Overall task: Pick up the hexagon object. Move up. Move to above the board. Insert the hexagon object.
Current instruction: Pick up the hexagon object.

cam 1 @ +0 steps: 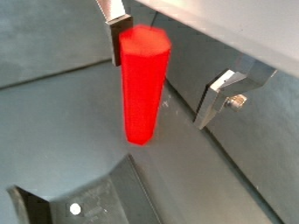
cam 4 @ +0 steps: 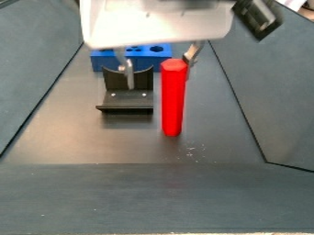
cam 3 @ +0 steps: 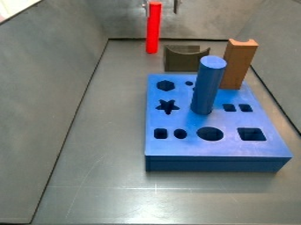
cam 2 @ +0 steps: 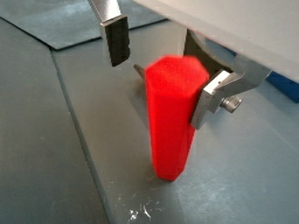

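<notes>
Red and slim, the hexagon object (cam 2: 170,118) is standing on the bench (cam 4: 73,138) while your gripper (cam 2: 163,57), jaws apart around it, isn't yet grasping, leaving lifting and inserting into the flat blue board (cam 3: 217,149).

- I see my gripper (cam 2: 163,61) well above the floor, pointing down.
- Its jaws stand apart, straddling a piece without closing on it.
- In a wrist view, one finger (cam 1: 219,98) hangs clear, pad bare.
</notes>
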You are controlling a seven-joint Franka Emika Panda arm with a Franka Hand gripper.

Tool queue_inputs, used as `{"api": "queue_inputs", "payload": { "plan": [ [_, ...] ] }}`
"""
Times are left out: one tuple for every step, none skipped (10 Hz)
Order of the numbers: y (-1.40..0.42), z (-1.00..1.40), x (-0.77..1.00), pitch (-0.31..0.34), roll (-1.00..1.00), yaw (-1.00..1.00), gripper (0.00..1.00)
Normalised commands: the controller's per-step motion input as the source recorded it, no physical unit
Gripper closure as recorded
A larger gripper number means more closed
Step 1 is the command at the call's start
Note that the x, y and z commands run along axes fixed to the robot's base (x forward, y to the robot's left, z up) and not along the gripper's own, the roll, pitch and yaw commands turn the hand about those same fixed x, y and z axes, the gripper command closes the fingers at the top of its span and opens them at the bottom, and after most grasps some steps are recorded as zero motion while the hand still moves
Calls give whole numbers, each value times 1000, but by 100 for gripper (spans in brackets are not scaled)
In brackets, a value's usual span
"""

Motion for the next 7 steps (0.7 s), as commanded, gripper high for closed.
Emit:
{"api": "queue_inputs", "payload": {
  "plan": [
    [26,-123,26,0,-66,0,0],
    [60,-43,0,-36,-99,0,0],
    [-20,0,-83,-54,36,37,0],
    [0,0,0,0,0,0,100],
    [0,0,0,0,0,0,100],
    [0,0,0,0,0,0,100],
    [0,0,0,0,0,0,100]
  ]
}}
